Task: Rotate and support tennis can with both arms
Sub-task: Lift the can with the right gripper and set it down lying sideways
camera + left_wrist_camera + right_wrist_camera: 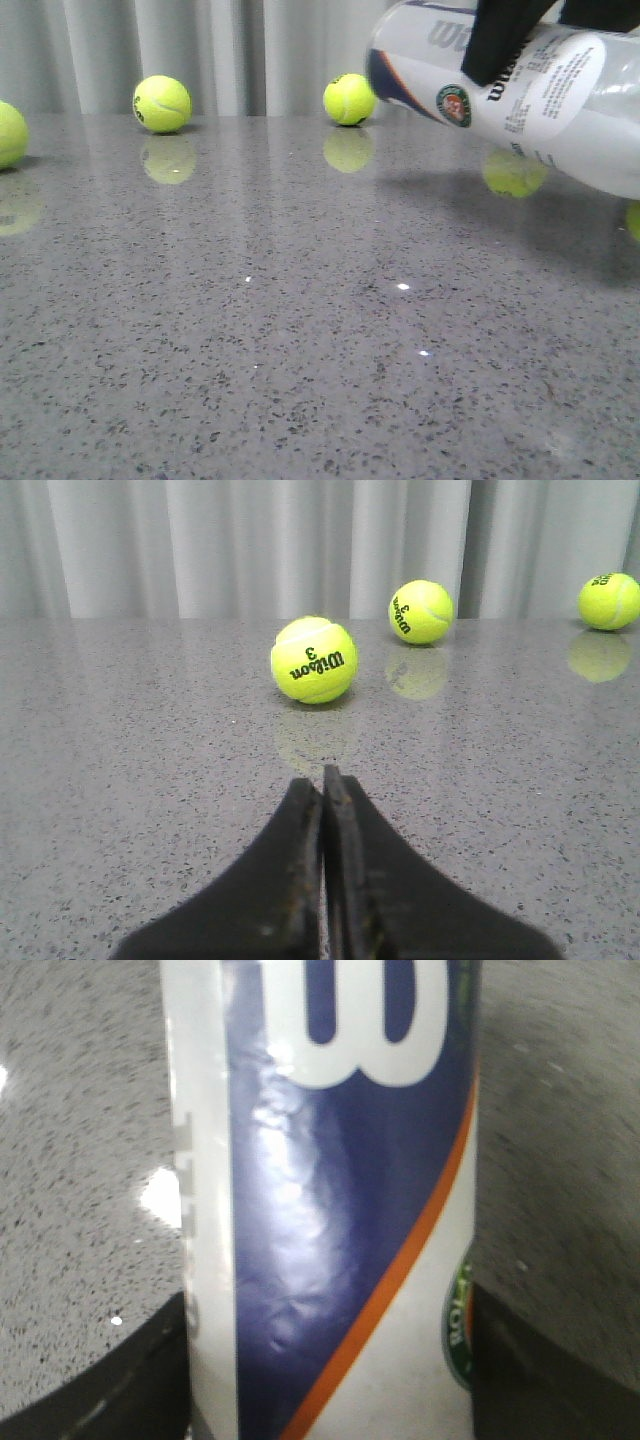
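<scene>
The tennis can [540,100] hangs in the air at the upper right of the front view. It is tilted close to horizontal, with its emblem and Wilson lettering facing the camera. My right gripper [492,58] is shut on it, one black finger crossing its side. In the right wrist view the can [330,1210] fills the space between the two dark fingers [120,1380], showing its navy and orange band. My left gripper [323,780] hovers low over the grey table [120,780], shut with nothing in it, and does not appear in the front view.
Yellow-green tennis balls lie on the speckled table [250,350]: one at the far left [8,133], two at the back [162,104] [350,99], one under the can [515,172]. A Wilson 3 ball [314,660] sits just ahead of my left gripper. Grey curtains hang behind.
</scene>
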Available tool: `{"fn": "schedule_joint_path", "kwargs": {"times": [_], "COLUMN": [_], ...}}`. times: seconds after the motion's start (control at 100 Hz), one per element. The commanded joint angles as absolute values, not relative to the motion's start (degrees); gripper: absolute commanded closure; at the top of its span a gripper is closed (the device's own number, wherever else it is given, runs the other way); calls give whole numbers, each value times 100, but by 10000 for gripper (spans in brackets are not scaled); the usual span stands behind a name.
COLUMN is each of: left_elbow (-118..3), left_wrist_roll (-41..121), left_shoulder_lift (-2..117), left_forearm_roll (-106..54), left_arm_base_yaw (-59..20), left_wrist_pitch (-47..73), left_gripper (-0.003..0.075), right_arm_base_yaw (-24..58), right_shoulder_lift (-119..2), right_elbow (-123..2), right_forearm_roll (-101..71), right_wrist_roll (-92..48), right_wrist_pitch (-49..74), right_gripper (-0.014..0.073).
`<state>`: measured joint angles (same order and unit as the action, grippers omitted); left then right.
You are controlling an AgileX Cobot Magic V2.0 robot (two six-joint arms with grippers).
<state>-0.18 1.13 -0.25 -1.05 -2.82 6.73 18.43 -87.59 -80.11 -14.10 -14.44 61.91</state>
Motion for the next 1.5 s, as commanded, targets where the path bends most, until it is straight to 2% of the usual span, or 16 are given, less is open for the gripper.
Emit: {"fn": "schedule_joint_path", "kwargs": {"times": [0.0,0.52,0.98,1.05,1.17,1.24,1.29,1.49], "left_elbow": [252,252,252,252,252,252,252,252], "left_wrist_roll": [85,85,85,85,85,85,85,85], "left_shoulder_lift": [-250,-250,-250,-250,-250,-250,-250,-250], "left_forearm_roll": [-153,-153,-153,-153,-153,-153,-153,-153], "left_arm_base_yaw": [-253,-253,-253,-253,-253,-253,-253,-253], "left_wrist_pitch": [201,201,201,201,201,201,201,201], "left_gripper": [741,741,741,741,741,741,741,741], "right_arm_base_yaw": [2038,2842,2842,2842,2842,2842,2842,2842], "right_shoulder_lift": [-8839,-9556,-9914,-9903,-9897,-9897,-9897,-9891], "right_elbow": [-8525,-8863,-8863,-8863,-8863,-8863,-8863,-8863], "right_forearm_roll": [-1523,-1527,-1549,-1549,-1549,-1555,-1555,-1555], "right_wrist_roll": [-1986,-6318,-6490,-6485,-6479,-6479,-6479,-6479], "right_wrist_pitch": [6304,6285,6192,6148,6154,6154,6175,6174], "right_gripper": [308,278,276,225,30,-52,-76,-73]}}
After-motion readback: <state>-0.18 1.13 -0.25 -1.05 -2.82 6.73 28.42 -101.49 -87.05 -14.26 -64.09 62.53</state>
